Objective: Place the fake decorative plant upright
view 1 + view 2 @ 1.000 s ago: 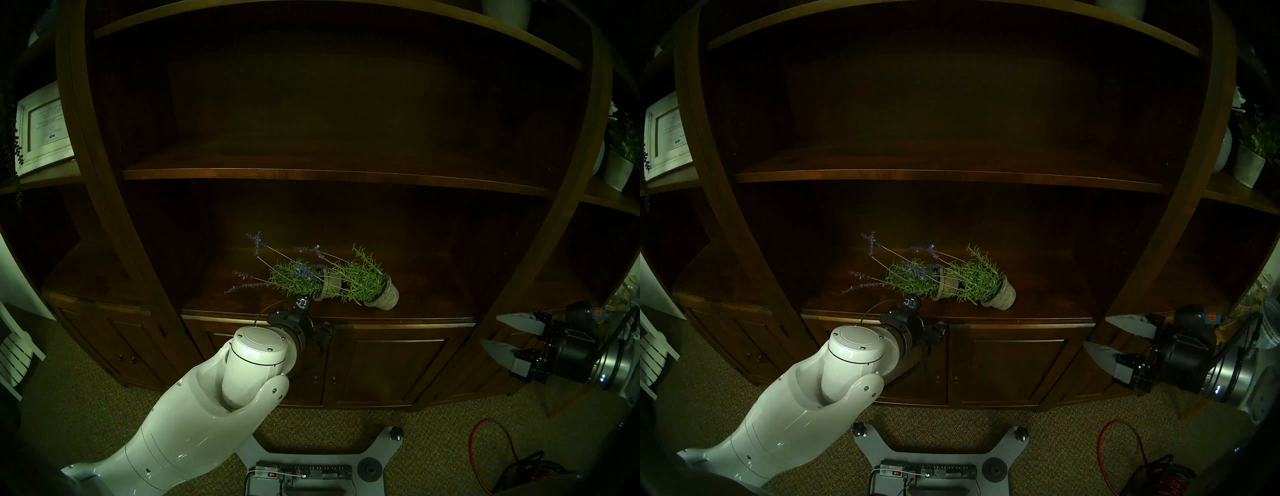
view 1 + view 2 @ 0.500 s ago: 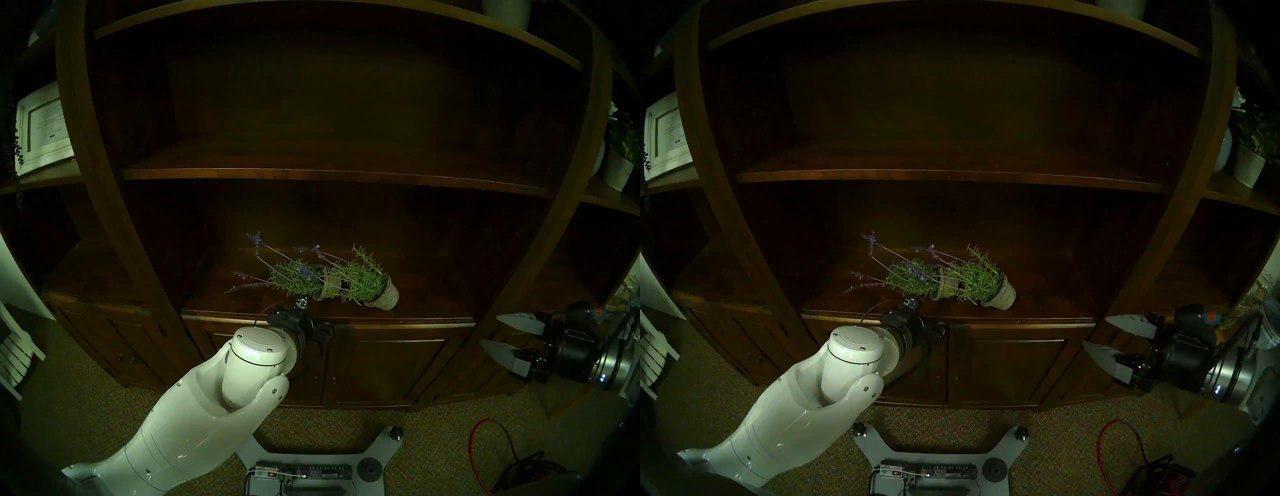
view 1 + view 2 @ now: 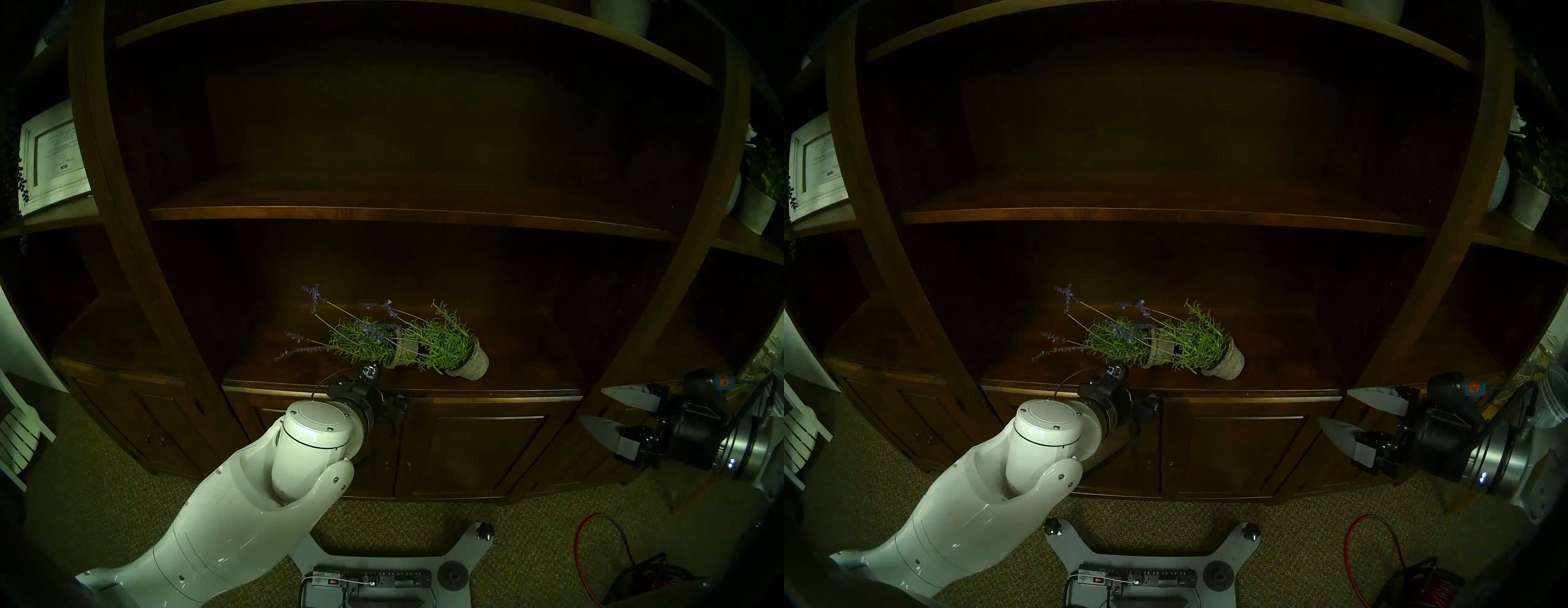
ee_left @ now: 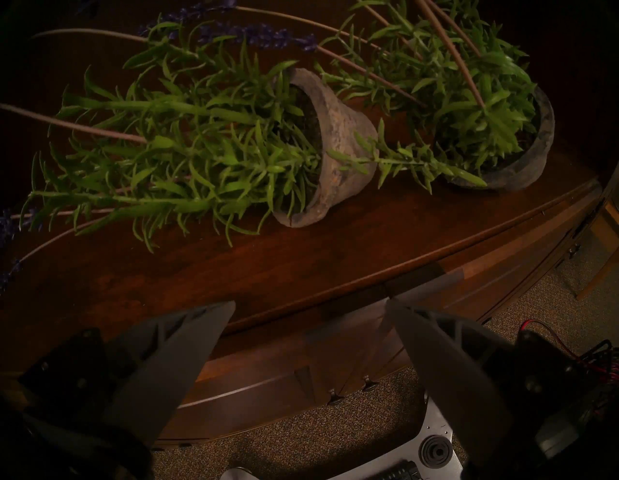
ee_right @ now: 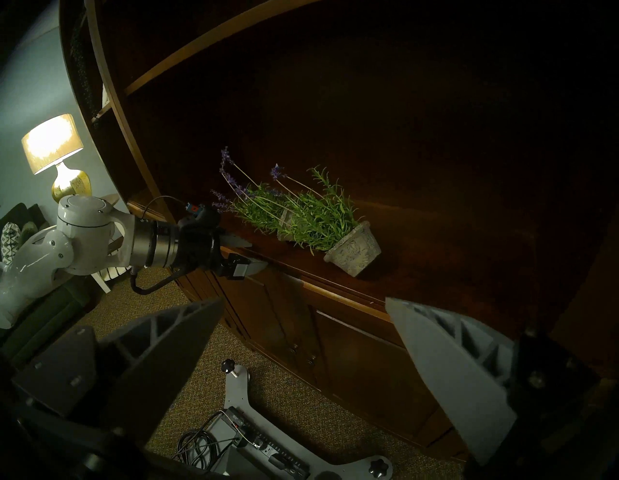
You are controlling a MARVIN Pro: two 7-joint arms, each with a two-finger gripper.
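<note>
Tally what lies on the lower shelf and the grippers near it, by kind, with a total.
Tipped-over potted lavender plants: 2, the left pot and the right pot, both on their sides on the shelf
Open grippers: 2, the left gripper and the right gripper, neither holding anything
Total: 4

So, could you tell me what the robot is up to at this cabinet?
It is setting fallen fake plants upright. Two potted plants, the left pot and the right pot, lie tipped on their sides on the wooden shelf. The left gripper hovers at the shelf's front edge, jaws open and empty, facing the left pot. The right gripper waits off to the side, also open.
</note>
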